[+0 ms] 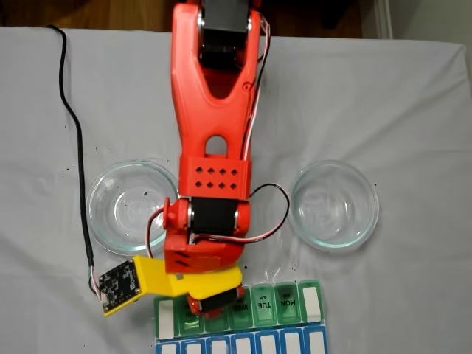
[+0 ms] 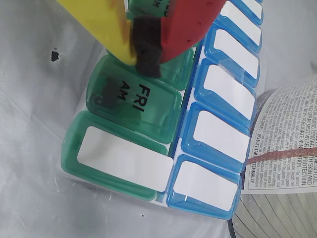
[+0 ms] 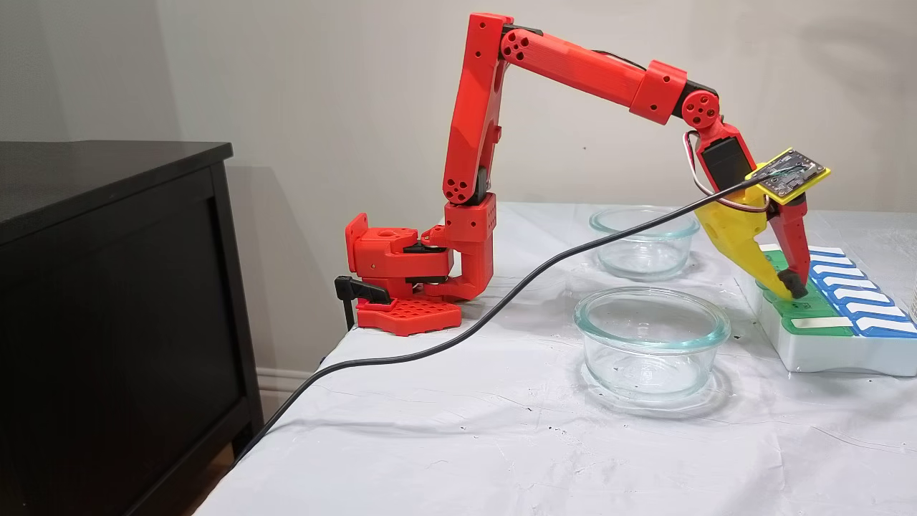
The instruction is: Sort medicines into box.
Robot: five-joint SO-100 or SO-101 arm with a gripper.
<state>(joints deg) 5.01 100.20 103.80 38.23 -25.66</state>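
Tool: yellow-and-red two-finger tool (image 3: 790, 290), black-padded tips pressed together, holding nothing visible, tips down on the green row.
Box: flat green-and-blue lidded pill organizer (image 1: 284, 306) at the white-covered desk (image 3: 466, 430) edge.
Dishes: two clear glass bowls (image 1: 133, 206) (image 1: 333, 204), both empty.

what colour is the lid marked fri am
Translucent green, with black lettering; the FRI AM lid shows best in the wrist view.
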